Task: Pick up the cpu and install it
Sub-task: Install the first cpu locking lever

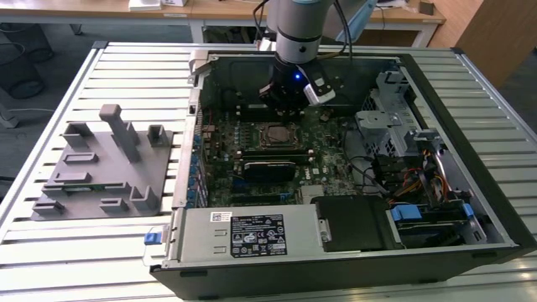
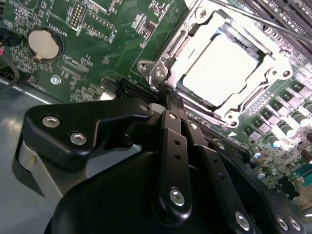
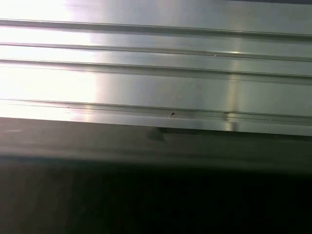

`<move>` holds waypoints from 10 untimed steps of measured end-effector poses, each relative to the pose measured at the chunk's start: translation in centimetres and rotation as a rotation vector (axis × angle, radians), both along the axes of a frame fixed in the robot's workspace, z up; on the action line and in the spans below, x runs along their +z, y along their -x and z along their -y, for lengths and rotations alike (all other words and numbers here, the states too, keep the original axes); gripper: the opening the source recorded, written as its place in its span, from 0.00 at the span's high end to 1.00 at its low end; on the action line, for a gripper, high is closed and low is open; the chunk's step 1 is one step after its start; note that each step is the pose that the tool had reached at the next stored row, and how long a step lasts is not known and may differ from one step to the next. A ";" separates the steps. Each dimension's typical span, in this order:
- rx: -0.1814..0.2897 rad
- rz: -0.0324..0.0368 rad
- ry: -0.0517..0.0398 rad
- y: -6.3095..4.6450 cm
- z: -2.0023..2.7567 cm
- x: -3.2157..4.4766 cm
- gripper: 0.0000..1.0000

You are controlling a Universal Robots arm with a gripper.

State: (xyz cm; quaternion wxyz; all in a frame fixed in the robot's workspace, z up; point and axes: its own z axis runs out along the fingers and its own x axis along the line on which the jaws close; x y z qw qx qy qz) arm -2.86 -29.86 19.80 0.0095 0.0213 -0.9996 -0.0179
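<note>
Pincer (image 1: 290,106): black, on the arm's wrist, poised inside the open computer case (image 1: 470,94) over the motherboard (image 2: 112,53); in the second wrist view its black linkages converge to a tip near the socket frame, and whether the jaws stand apart or together I cannot tell; nothing seen held.

Cpu (image 2: 222,63): just beyond the pincer tip, lying flat in the metal socket frame (image 2: 165,63), bright metal top upward; apparently already seated.

Handling, judged: light, rigid, smooth-topped and likely slippery; underside contacts fragile; best taken by two opposite edges, kept level, never pressed on the face.

Further out: grey parts holder (image 1: 100,163) on the slatted tabletop (image 1: 126,69), well apart from the pincer.
</note>
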 end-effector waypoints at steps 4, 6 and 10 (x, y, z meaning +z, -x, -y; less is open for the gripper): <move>0.000 -0.0004 0.0005 0.0 0.00 0.73 0.89; 0.000 -0.0002 0.0002 0.0 0.00 0.77 0.89; 0.000 -0.0003 0.0004 0.0 0.10 0.78 0.89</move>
